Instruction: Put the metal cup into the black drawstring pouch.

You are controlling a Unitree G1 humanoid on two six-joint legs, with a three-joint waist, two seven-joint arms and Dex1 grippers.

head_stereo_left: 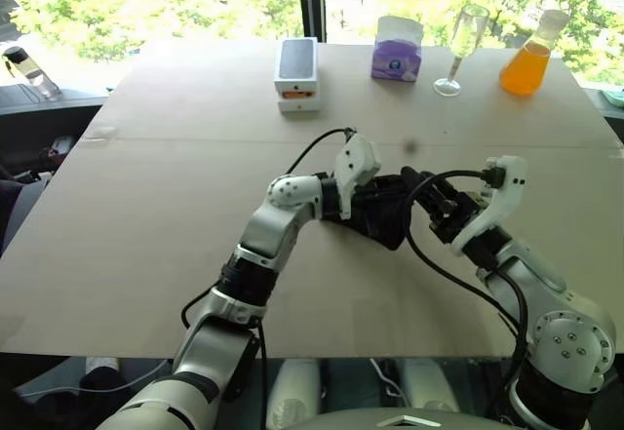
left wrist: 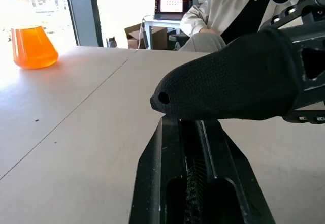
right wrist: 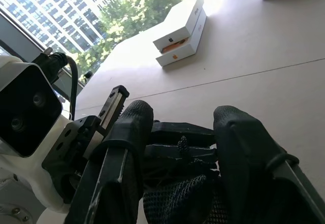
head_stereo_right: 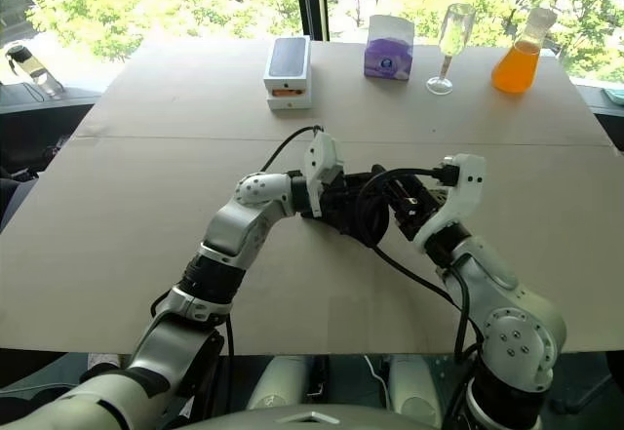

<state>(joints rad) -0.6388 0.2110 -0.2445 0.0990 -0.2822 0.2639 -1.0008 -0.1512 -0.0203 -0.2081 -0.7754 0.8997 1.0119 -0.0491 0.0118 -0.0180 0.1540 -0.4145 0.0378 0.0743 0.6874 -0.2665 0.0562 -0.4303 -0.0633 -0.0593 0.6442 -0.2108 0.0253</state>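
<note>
Here my left tool point(head_stereo_left: 375, 201) pinches the soft, limp black drawstring pouch point(head_stereo_left: 385, 217) above the surface point(head_stereo_left: 146, 206); my half-spread right tool point(head_stereo_left: 429, 201) straddles its floppy gathered mouth.

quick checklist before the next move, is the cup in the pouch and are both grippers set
1. Left gripper shut on the soft black fabric drawstring pouch: ok.
2. Right gripper fingers around the pouch's mouth, cord between them: ok.
3. Shiny metal cup inside the pouch: cannot tell.
4. Pouch held above the beige table: ok.
5. Orange-liquid flask, clear stemmed glass, purple box and white boxes stand far off: ok.
</note>
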